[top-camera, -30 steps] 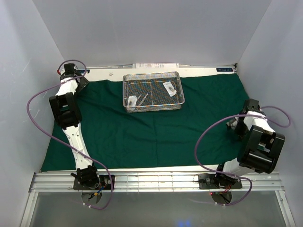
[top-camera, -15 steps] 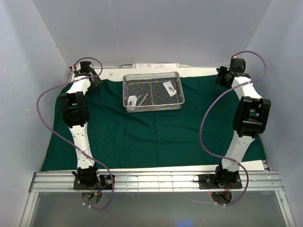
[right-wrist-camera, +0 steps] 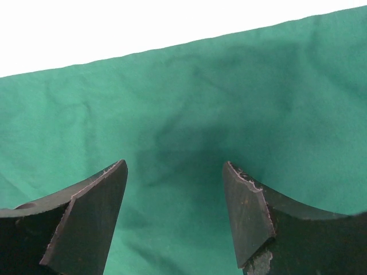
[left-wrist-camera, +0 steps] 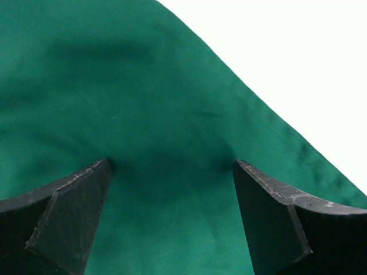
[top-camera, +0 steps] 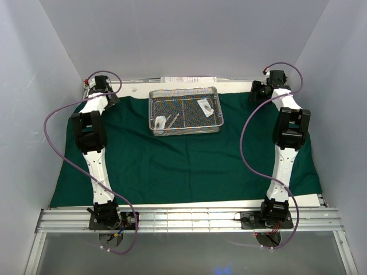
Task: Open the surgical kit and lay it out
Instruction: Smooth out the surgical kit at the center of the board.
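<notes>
Showing wire-mesh tray [top-camera: 186, 131] overhead only | wrist views: green cloth [left-wrist-camera: 143, 103]

— What do the arms look like?
— The left arm [top-camera: 94, 163] and right arm [top-camera: 282, 163] are both white links with blocky black joint housings, on black bases [top-camera: 106, 216].
— Any wiring?
— A purple cable [top-camera: 48, 139] loops along each.
— And the ends?
— The left tool [left-wrist-camera: 172, 166] and right tool [right-wrist-camera: 175, 166] have matte black wedge fingers [left-wrist-camera: 69, 212] with chipped edges.

No legible txt/labels; print on far-edge paper [top-camera: 189, 78] too small.
</notes>
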